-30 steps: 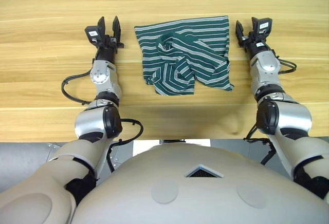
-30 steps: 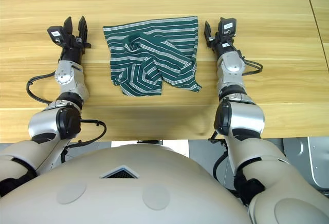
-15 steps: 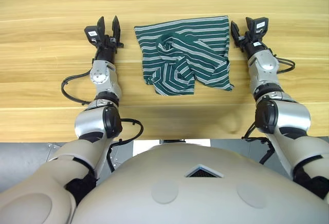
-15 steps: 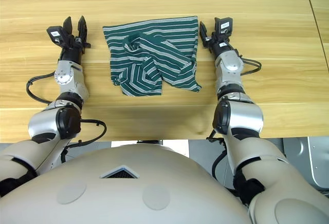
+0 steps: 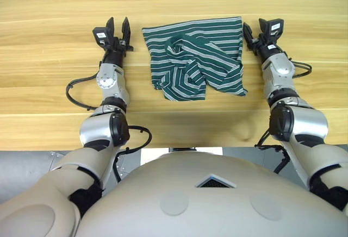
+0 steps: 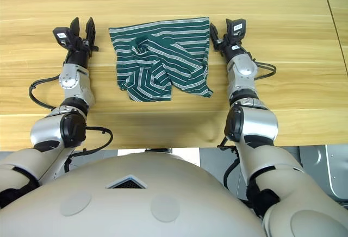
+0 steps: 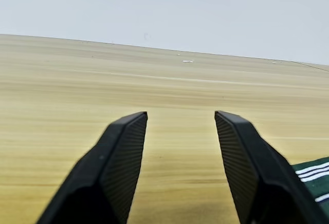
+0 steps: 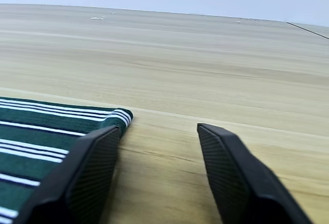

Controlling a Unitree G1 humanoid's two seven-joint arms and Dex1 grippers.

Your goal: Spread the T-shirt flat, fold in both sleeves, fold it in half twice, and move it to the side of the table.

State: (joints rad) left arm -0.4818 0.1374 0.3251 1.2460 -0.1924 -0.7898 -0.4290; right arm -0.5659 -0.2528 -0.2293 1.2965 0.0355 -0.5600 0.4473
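R gripper (image 8: 158, 129): jaws wide open, holding nothing, inner finger just beside far right corner of T-shirt (image 5: 193, 57). L gripper (image 7: 180, 115): also wide open, empty, near far left corner but w/ a strip of bare counter (image 5: 54, 8) between. Shirt lies crumpled betw. the two (near half bunched, far hem fairly straight). R arm nearer; corner grabs prob. next, to spread it.

You are working under bright, even overhead light that leaves the table (image 5: 49, 8) pale and gently glossy across the upper frame, with only thin soft shadows along the lower edge of the T-shirt (image 5: 193, 57) and a dimmer patch of wood beneath the left gripper (image 7: 180, 113).
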